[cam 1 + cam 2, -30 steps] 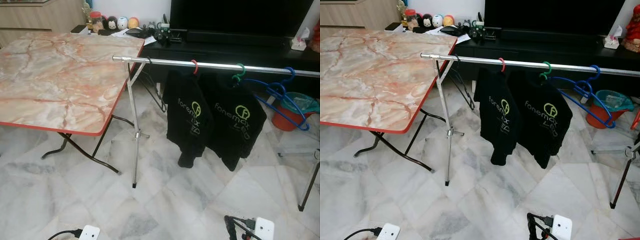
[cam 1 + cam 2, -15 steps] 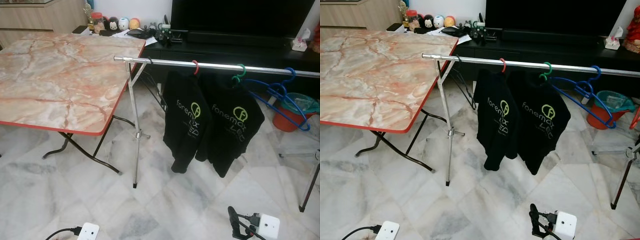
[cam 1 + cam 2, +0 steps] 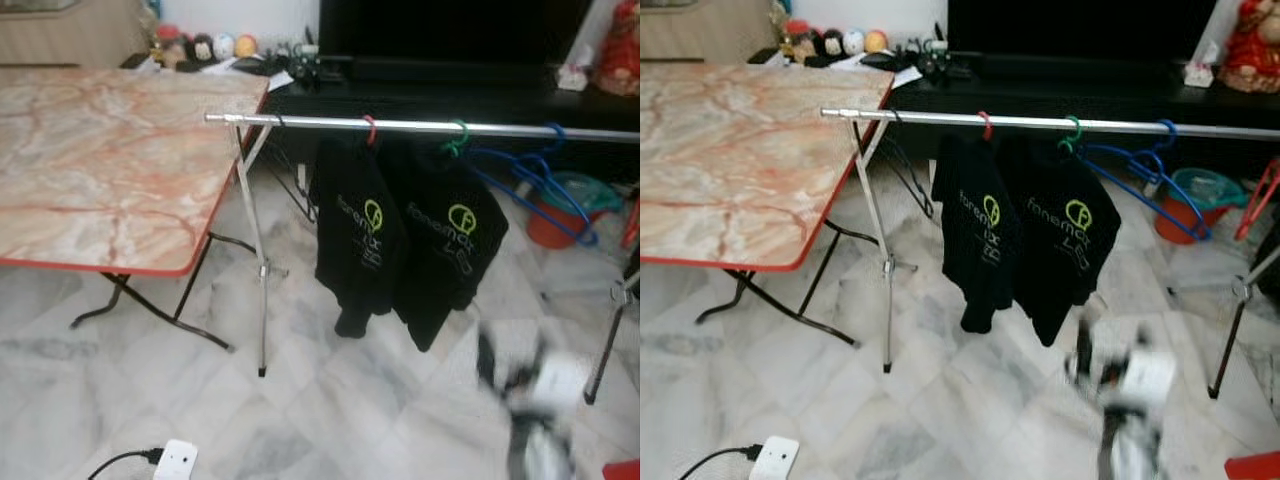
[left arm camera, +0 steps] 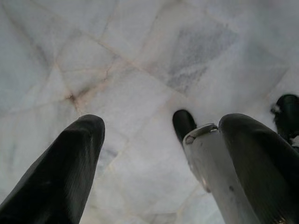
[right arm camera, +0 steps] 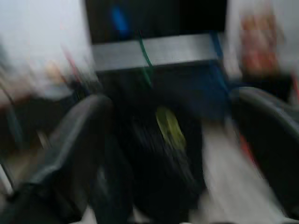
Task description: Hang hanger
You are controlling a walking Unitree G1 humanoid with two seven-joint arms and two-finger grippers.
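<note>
Right gripper [image 3: 520, 385], motion-blurred, indistinct

The right silver arm's black two-fingered hand [image 5: 173, 154] is raised, blurred, fingers [image 5: 74, 158] spread apart. The left hand [image 4: 159, 163] hangs low, fingers parted, empty.

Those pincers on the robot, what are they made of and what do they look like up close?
Each pincer has two long black fingers, thick and rounded at the tips. On the left pincer one finger looks matte and rubbery; a smooth silver-grey metal leg stands beyond the other. A white block with a black cable sits behind it. The right pincer is blurred, with a white block behind.
</note>
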